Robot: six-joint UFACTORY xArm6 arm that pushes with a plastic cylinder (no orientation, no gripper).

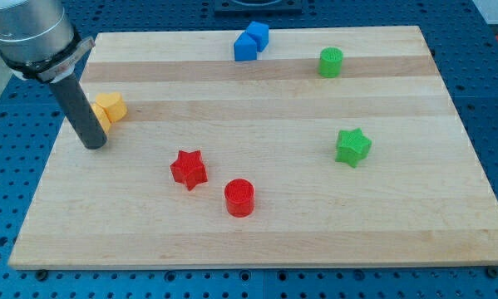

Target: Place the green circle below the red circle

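Observation:
The green circle (331,62) stands near the view's top right of the wooden board (257,241). The red circle (239,198) sits low in the middle, far down and to the left of the green one. My tip (93,144) rests on the board at the view's left, far from both circles, just below the yellow blocks.
A red star (189,169) lies just left of the red circle. A green star (352,147) sits at the right. Two blue blocks (250,41) touch at the top edge. Two yellow blocks (108,109) sit beside my rod at the left.

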